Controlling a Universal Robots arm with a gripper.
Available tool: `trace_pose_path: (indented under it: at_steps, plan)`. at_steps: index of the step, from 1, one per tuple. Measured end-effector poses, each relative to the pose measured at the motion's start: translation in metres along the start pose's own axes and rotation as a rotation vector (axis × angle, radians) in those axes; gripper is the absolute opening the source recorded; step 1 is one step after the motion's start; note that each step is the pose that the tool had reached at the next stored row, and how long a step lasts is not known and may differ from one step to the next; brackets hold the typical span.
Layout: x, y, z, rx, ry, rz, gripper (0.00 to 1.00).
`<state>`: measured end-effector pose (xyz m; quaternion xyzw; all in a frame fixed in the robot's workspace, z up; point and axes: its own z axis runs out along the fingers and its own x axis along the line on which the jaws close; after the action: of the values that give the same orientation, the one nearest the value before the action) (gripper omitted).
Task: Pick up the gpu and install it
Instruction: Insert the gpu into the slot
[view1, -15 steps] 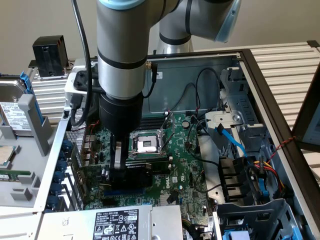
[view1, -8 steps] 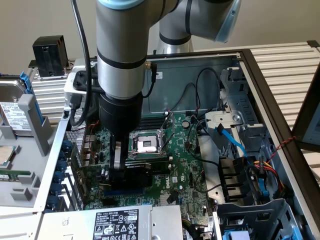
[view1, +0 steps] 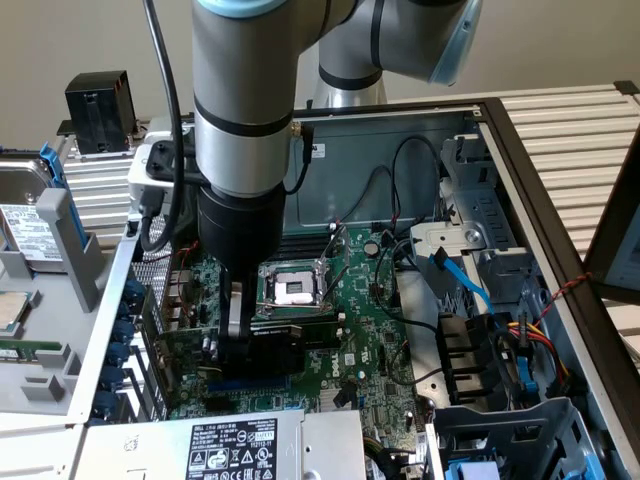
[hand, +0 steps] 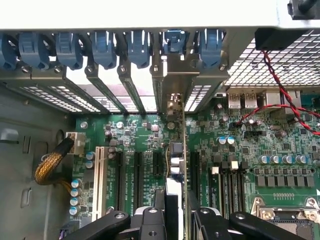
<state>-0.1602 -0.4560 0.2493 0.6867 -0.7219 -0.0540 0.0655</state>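
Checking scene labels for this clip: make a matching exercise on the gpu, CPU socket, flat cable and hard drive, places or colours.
1 gpu
2 CPU socket
3 flat cable
4 hard drive

a blue
b outside the case, exterior view's left
c held in the gripper
d flat on the motherboard, untouched

Pairs: 1c, 2d, 3a, 4b
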Motion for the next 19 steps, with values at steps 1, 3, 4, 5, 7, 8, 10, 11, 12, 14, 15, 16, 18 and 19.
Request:
trace_pose_path:
  at_steps: [1,3,4,5,7,8,10,11,12,14,15,16,18,19]
  plan:
    - [0.0000,0.0001,-0.0003,0.0000,0.0005,-0.001,0.27]
    - [0.0000,0.0004,-0.0013,0.0002,0.0024,-0.001,0.27]
    - [0.0000,0.0006,-0.0019,0.0003,0.0041,-0.001,0.27]
    - [0.0001,0.0006,-0.0020,0.0003,0.0053,-0.001,0.27]
    - [0.0001,0.0007,-0.0020,0.0003,0.0062,-0.001,0.27]
    - [0.0001,0.0007,-0.0020,0.0003,0.0063,-0.001,0.27]
    - [0.0000,0.0007,-0.0020,0.0003,0.0064,-0.002,0.27]
    - [0.0000,0.0007,-0.0020,0.0002,0.0067,-0.002,0.27]
    - [0.0000,0.0006,-0.0018,0.0002,0.0068,-0.002,0.27]
    - [0.0000,0.0005,-0.0013,0.0004,0.0068,-0.003,0.27]
    - [0.0000,0.0005,-0.0009,0.0004,0.0069,-0.003,0.27]
    - [-0.0001,0.0004,-0.0007,0.0003,0.0070,-0.003,0.27]
    - [-0.0002,0.0004,-0.0004,0.0002,0.0072,-0.003,0.27]
    - [-0.0002,0.0004,-0.0002,0.0003,0.0071,-0.004,0.27]
